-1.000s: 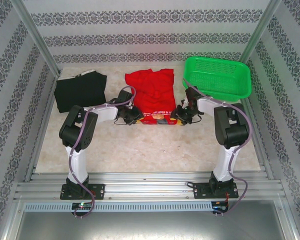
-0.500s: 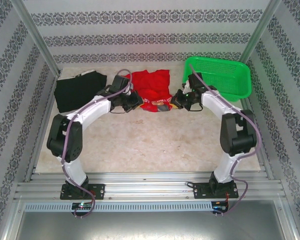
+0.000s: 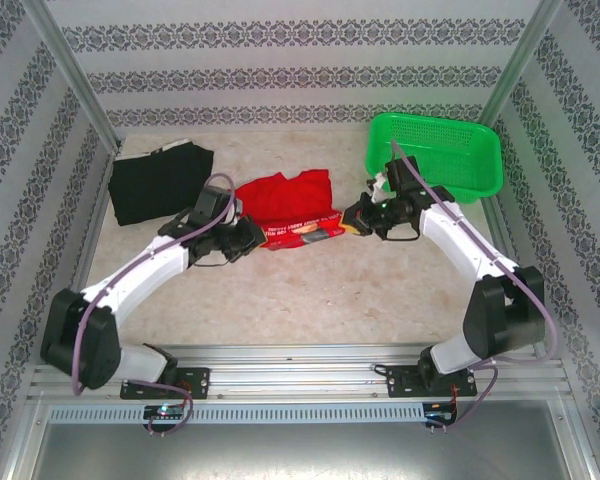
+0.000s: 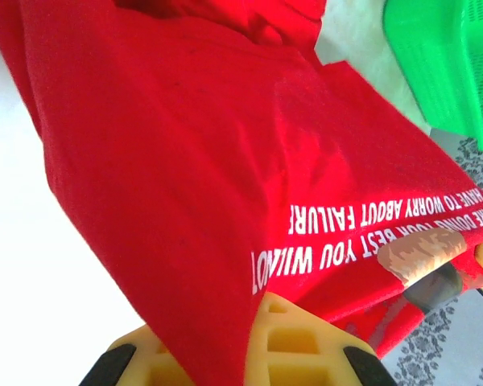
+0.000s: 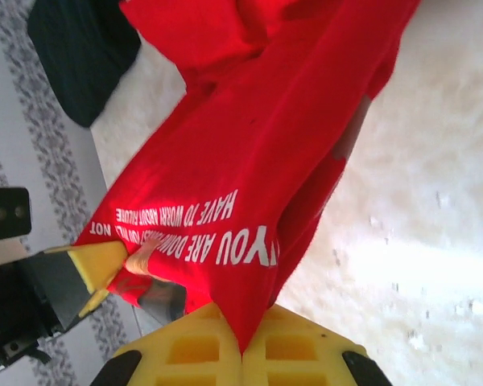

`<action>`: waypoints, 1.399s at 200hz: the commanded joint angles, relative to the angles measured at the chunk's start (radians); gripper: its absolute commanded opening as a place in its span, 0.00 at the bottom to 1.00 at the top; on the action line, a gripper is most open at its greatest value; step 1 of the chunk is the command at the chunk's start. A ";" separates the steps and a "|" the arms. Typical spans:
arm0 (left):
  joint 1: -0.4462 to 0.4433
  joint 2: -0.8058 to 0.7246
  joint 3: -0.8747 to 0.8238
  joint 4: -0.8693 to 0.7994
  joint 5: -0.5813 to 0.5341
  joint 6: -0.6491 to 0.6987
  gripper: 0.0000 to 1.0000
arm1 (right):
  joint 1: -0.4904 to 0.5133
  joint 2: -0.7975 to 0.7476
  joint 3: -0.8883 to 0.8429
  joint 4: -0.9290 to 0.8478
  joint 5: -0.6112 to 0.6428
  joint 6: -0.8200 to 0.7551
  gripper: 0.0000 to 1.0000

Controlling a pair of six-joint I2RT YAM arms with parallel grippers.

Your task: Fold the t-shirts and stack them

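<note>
Red t-shirt (image 3: 290,195) stretches between left fingers (image 4: 294,346) and right fingers (image 5: 177,354), both clamped on its edge.

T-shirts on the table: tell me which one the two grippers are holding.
The bright red cloth t-shirt: the left gripper and right gripper pinch its two ends. The plain black cloth t-shirt lies apart, far left, untouched.
</note>
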 commanded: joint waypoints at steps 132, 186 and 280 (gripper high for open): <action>0.010 -0.057 -0.069 -0.044 -0.011 -0.125 0.00 | 0.048 0.161 0.185 -0.163 0.058 -0.093 0.00; 0.148 0.085 0.045 0.009 0.115 -0.051 0.00 | 0.040 0.378 0.427 -0.178 0.070 -0.129 0.00; 0.266 0.345 0.265 0.077 0.229 0.026 0.00 | 0.001 0.661 0.776 -0.267 0.120 -0.167 0.00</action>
